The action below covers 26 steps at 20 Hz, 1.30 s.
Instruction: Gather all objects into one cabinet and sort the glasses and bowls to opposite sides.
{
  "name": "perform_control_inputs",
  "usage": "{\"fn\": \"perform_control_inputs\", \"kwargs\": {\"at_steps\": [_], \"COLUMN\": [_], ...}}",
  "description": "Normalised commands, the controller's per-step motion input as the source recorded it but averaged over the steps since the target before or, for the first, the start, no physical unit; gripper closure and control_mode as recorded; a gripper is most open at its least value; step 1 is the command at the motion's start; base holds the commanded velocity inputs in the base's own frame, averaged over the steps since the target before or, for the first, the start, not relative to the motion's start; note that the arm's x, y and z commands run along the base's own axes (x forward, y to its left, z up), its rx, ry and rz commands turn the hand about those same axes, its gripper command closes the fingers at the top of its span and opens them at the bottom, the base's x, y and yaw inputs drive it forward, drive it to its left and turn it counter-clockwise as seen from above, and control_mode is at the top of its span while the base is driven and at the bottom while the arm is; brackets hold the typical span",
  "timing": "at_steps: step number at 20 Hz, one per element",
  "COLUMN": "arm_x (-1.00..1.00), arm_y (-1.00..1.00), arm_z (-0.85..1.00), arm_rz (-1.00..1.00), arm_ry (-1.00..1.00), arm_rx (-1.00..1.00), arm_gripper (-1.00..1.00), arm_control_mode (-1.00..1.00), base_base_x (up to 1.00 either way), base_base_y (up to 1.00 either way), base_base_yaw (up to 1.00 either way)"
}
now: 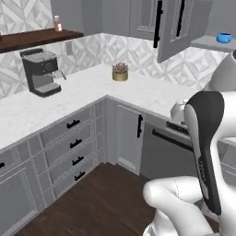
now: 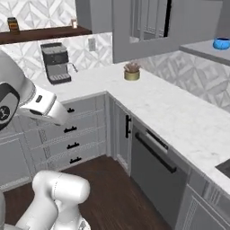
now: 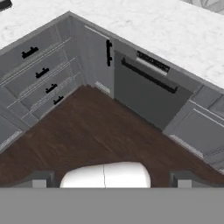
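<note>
Hand view shows my gripper with jaws spread wide, holding nothing, over the dark floor. The blue bowl sits far right on the cabinet shelf, door ajar.

An L-shaped countertop wraps the kitchen corner, with a coffee machine standing on its left run and a small potted plant near the inner corner. Above the coffee machine, a wall shelf carries a jar. To the right of the plant, the wall cabinet hangs with its door swung open, and a squat bowl sits on the cabinet shelf. Below the counter, a drawer stack lies left of the corner and a dishwasher right of it, above the plank floor.
</note>
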Motion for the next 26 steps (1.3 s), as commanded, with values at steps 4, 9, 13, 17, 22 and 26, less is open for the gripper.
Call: {"fn": "perform_control_inputs", "kwargs": {"at_steps": [4, 9, 13, 17, 22, 26], "arm_x": [0.00, 0.00, 0.00, 0.00, 0.00, 0.00], "arm_y": [0.00, 0.00, 0.00, 0.00, 0.00, 0.00], "arm_z": [0.00, 0.00, 0.00, 0.00, 0.00, 0.00], "arm_rz": [0.00, 0.00, 0.00, 0.00, 0.00, 0.00], "arm_ry": [0.00, 0.00, 0.00, 0.00, 0.00, 0.00], "arm_rx": [0.00, 0.00, 0.00, 0.00, 0.00, 0.00], "arm_gripper": [-1.00, -1.00, -1.00, -1.00, -1.00, -1.00], "arm_control_mode": [1.00, 1.00, 1.00, 1.00, 1.00, 1.00], "base_base_x": [0.00, 0.00, 0.00, 0.05, 0.48, 0.91], "base_base_y": [0.23, 0.22, 0.26, 0.32, 0.13, 0.00], "base_base_yaw": [0.70, 0.55, 0.47, 0.47, 0.34, 0.30]}}
